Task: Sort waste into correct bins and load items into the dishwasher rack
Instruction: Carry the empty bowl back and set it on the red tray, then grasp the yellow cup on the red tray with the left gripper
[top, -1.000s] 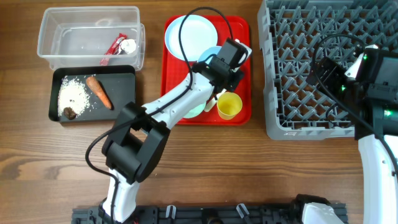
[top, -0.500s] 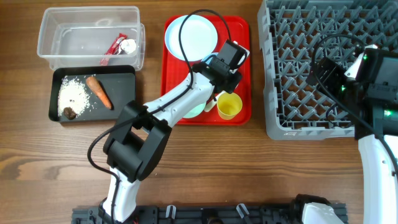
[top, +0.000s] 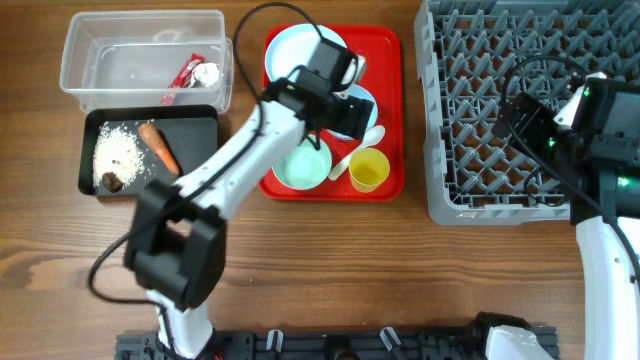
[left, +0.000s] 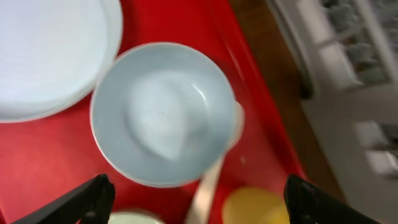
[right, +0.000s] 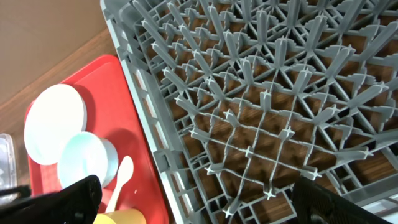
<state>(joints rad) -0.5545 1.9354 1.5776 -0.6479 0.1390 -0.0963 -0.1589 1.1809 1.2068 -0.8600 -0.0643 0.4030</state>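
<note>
Swung left over the tray (left: 37, 162), left gripper (left: 199, 202) hangs released above the bowl (left: 163, 112), spoon (left: 208, 186) and yellow cup (left: 255, 208) beside.

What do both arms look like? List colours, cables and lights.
Left arm: white links, black joints and wrist housing, a thin black cable looping above it. Right arm: the same white and black, with small green lights. Left fingers and right fingers are black.

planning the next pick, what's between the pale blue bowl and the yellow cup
A white spoon lies between the pale blue bowl and the yellow cup, its head by the bowl's rim; the right wrist view shows it clearly.
</note>
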